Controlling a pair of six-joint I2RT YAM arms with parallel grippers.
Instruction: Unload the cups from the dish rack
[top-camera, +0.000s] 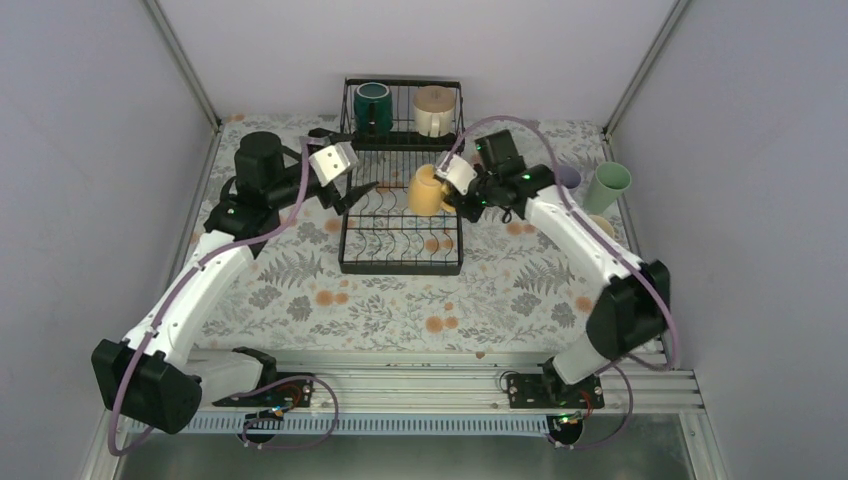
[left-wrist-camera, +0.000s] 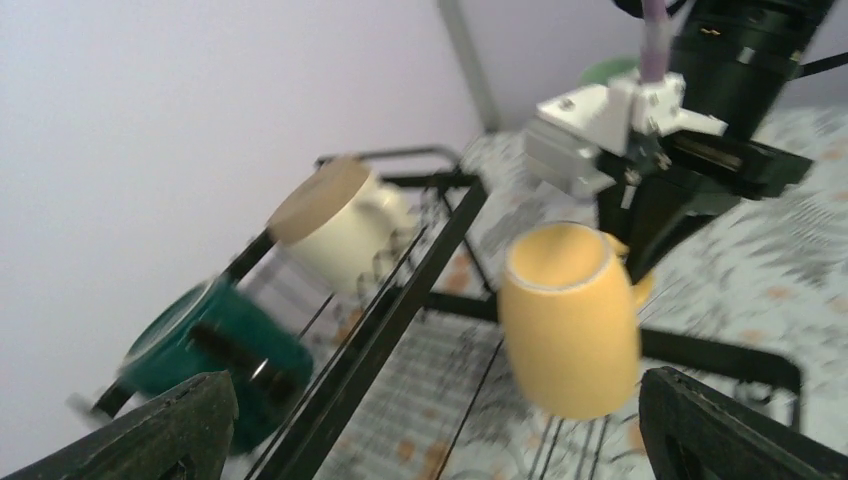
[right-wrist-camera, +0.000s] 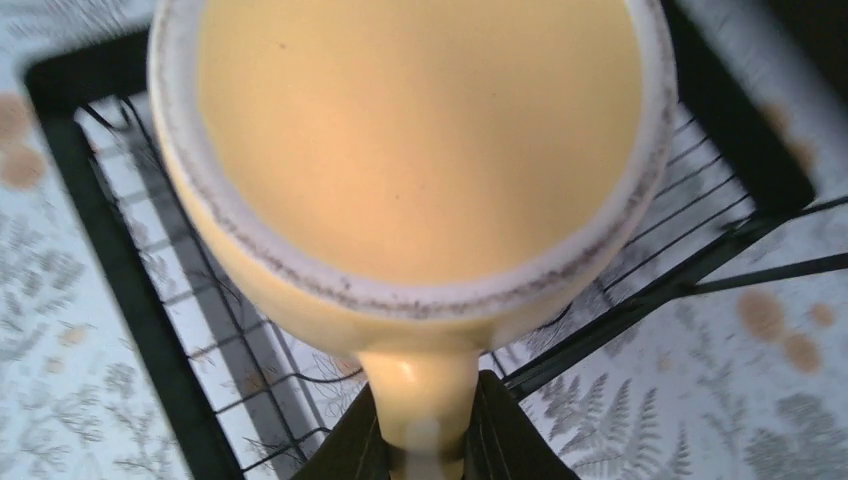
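1. The yellow cup (top-camera: 428, 190) looked smooth, with a pale speckled rim and one handle
2. It hung over the lower tray of the dish rack (top-camera: 400, 270), its long axis tilted, mouth upward, handle pointing right
3. I saw the right gripper (top-camera: 455, 196) pinching that handle
4. The left gripper (top-camera: 358, 192) was spread wide, holding nothing

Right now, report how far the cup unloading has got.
Done: the mint green tumbler and lavender cup stand on the table, right of the black wire dish rack. In hand: the right gripper holds the yellow ceramic mug by its handle over the rack's tray. Remaining: the dark green mug and the cream mug in the raised basket. The left gripper is open.
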